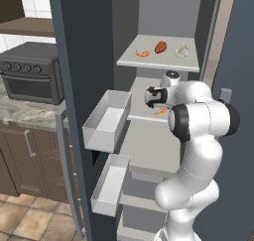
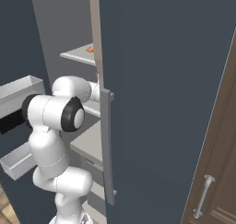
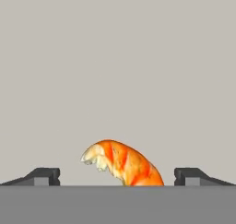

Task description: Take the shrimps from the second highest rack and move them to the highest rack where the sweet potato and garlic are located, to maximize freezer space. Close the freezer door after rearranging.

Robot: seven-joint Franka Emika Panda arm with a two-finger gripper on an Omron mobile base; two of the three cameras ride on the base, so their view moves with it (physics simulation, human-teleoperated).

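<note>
The shrimp (image 3: 123, 163) to be moved lies on the second highest rack (image 1: 149, 117) of the open freezer, seen in the left base view as an orange patch just past the hand. Judged from its look, it is a small, light, curved piece, firm enough to hold yet rounded and probably slick. A hold across its thick middle would serve better than one on the pale, tapered tail end, which could slip out.

In the hand view the shrimp sits between the two fingers (image 3: 44, 176), nearer the one on the view's right, with a clear gap on each side. Neither touches it. The fingers are spread wide and hold nothing. Part of the body is hidden behind the grey band across the bottom of the view, so how far the tips reach along it cannot be told.

On the highest rack (image 1: 163, 62) above rest another shrimp (image 1: 143, 53), the sweet potato (image 1: 160, 47) and the garlic (image 1: 182, 51), spaced apart in a row. The freezer door (image 1: 74, 86) stands open.
</note>
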